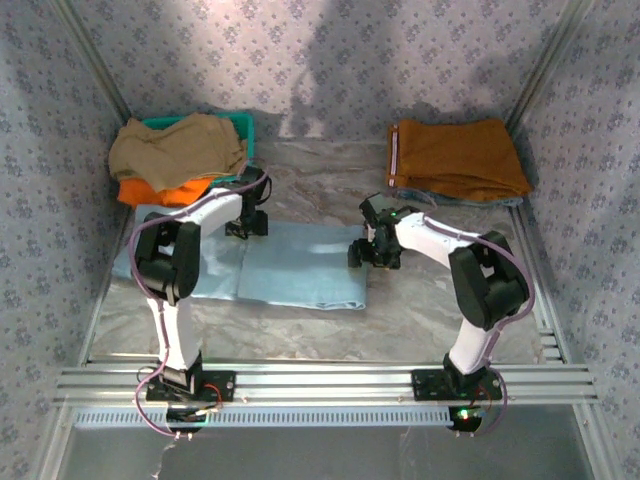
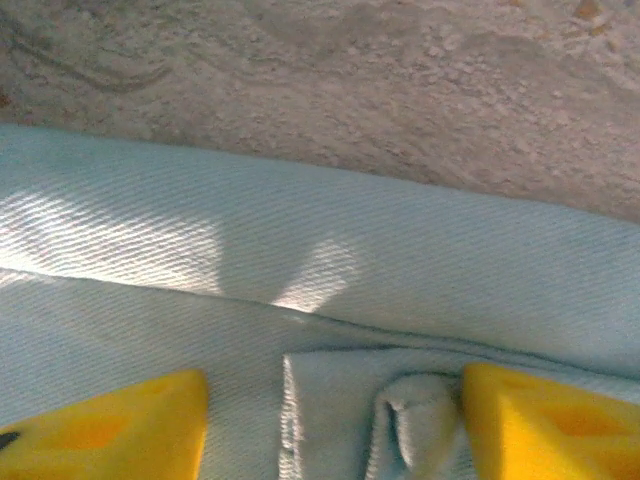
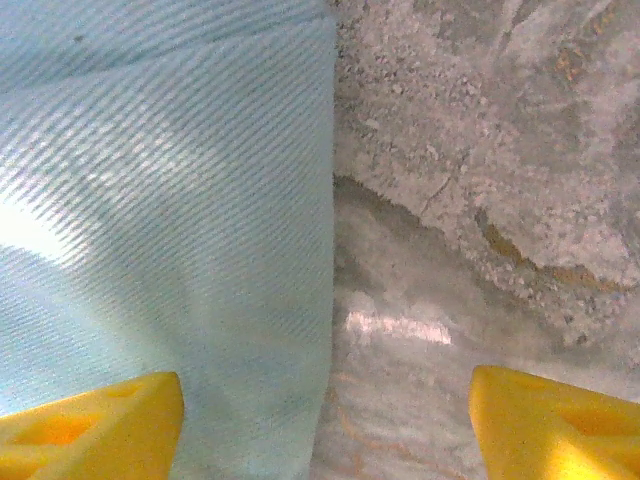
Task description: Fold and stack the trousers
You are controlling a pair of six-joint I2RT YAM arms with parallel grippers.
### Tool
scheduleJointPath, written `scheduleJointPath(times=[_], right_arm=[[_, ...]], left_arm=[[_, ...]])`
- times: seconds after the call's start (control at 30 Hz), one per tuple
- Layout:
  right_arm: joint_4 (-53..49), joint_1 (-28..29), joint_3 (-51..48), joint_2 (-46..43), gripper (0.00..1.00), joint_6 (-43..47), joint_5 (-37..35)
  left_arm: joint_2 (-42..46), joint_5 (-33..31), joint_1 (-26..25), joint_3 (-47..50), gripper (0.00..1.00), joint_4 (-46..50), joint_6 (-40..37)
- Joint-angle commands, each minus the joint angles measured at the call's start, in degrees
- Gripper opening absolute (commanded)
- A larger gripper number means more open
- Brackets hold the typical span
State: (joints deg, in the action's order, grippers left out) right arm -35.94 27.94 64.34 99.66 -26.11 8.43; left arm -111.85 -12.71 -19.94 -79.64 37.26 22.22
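1. The blue trousers [image 1: 290, 268] lie flat on the surface [image 1: 400, 320], folded into a long strip in front of both arms.
2. The left fingers [image 2: 110, 425] are apart above the strip's far edge. A small bump of cloth sits between them, not pinched.
3. The right fingers [image 3: 90, 420] are apart too, one over the cloth and one over bare surface, likely ready to grab that edge.
4. Folded brown trousers [image 1: 460, 160] lie at the back right, likely the stacking spot.
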Motion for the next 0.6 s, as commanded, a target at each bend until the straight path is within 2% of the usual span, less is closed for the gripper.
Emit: scheduleJointPath(times=[0.0, 0.07, 0.13, 0.17, 0.2, 0.27, 0.33, 0.4, 0.57], right_arm=[[-2.3, -1.1, -0.7, -5.1, 0.77, -0.5, 3.2], [-2.6, -1.0, 0.2, -7.0, 0.76, -1.1, 3.3], [-1.6, -0.6, 1.2, -7.5, 0.71, -2.0, 4.7], [-0.5, -0.3, 1.8, -7.0, 0.63, -2.4, 5.6], [0.5, 0.1, 2.5, -6.1, 0.5, -3.0, 6.2], [2.5, 0.5, 5.0, -2.6, 0.22, -3.8, 6.9], [3.9, 0.2, 7.8, 1.9, 0.08, -4.1, 7.4], [4.9, -0.5, 10.1, 6.3, 0.01, -4.3, 7.8], [3.9, -2.2, 13.9, 14.9, 0.01, -4.0, 6.7]], left_arm=[[6.0, 0.5, -0.3, 0.9, 0.82, 0.3, 0.9], [9.8, -0.2, -1.9, 1.1, 0.85, 2.1, 2.0], [12.4, -0.3, -4.0, 1.6, 0.85, 4.3, 2.9], [13.5, -0.6, -5.3, 1.7, 0.83, 5.0, 3.4], [14.1, -0.7, -6.2, 2.1, 0.81, 5.4, 4.0], [15.3, 1.1, -8.0, 4.4, 0.74, 4.1, 6.1], [15.7, 3.1, -9.3, 7.9, 0.67, 2.0, 7.2], [15.1, 3.4, -9.7, 11.0, 0.57, -1.4, 8.6], [12.9, 3.6, -8.7, 17.8, 0.57, -7.4, 9.4]])
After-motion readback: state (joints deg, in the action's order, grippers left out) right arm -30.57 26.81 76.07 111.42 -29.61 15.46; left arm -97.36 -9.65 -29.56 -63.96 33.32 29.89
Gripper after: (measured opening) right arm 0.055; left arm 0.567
